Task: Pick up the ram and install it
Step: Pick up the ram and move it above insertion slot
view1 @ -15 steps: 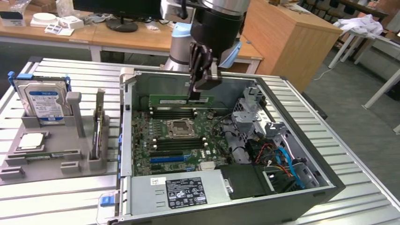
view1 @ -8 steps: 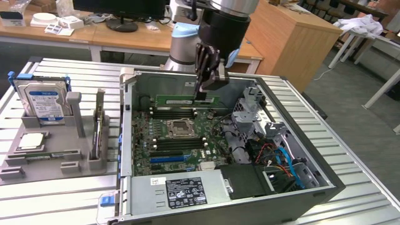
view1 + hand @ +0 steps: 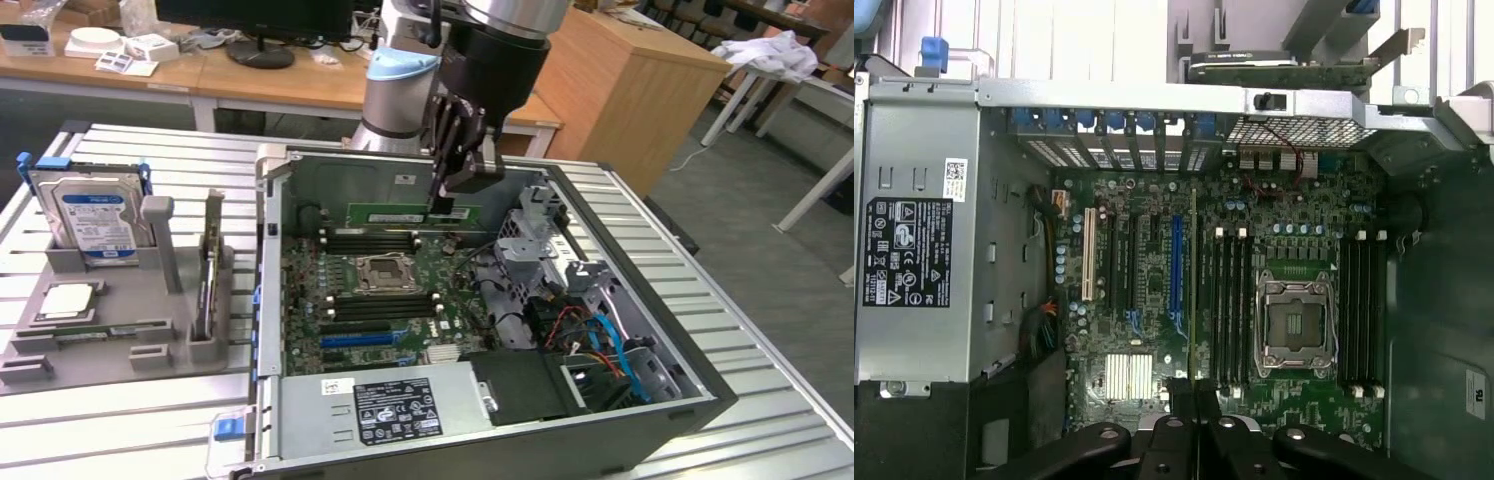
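Observation:
The ram (image 3: 398, 215) is a long green stick with a white label. It hangs level above the motherboard (image 3: 387, 300), high over the gap between the blue slot and the dark memory slots (image 3: 380, 240) at the near side of the CPU socket (image 3: 384, 270). My gripper (image 3: 450, 207) comes down from above and is shut on the stick's end toward the exterior view's right. In the wrist view the ram (image 3: 1194, 290) appears edge-on as a thin line running out from my gripper (image 3: 1194, 400), beside the dark slots (image 3: 1229, 300) and the long blue slot (image 3: 1176, 265).
The open computer case (image 3: 274, 300) lies on a slatted metal table. Its power supply (image 3: 387, 405) and cables (image 3: 601, 340) fill the near side, with a drive cage (image 3: 541, 235) close to the gripper. A grey holder (image 3: 107, 320) at the exterior view's left carries a hard drive (image 3: 91, 220) and an upright card (image 3: 211, 265).

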Controlling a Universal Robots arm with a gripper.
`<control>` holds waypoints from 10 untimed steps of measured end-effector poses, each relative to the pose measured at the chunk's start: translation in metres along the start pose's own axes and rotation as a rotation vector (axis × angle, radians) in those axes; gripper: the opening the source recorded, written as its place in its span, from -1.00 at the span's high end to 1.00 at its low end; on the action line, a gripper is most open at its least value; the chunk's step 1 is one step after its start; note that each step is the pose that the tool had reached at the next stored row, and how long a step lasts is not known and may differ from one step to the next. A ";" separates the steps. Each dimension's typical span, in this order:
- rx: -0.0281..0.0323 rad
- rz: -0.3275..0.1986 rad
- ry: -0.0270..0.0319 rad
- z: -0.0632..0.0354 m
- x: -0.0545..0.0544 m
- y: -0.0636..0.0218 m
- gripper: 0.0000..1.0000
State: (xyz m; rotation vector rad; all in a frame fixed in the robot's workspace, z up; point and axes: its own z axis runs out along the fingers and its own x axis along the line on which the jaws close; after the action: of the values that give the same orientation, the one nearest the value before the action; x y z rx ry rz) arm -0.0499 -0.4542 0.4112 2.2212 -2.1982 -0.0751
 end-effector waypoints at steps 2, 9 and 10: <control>0.0000 0.000 0.0000 0.0000 0.000 0.0000 0.76; 0.0000 0.000 0.0000 0.0006 -0.008 -0.0002 0.76; -0.0001 0.000 0.0000 0.0007 -0.011 -0.0002 0.76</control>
State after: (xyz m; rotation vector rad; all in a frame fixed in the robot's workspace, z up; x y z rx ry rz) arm -0.0498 -0.4437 0.4107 2.2208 -2.1985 -0.0752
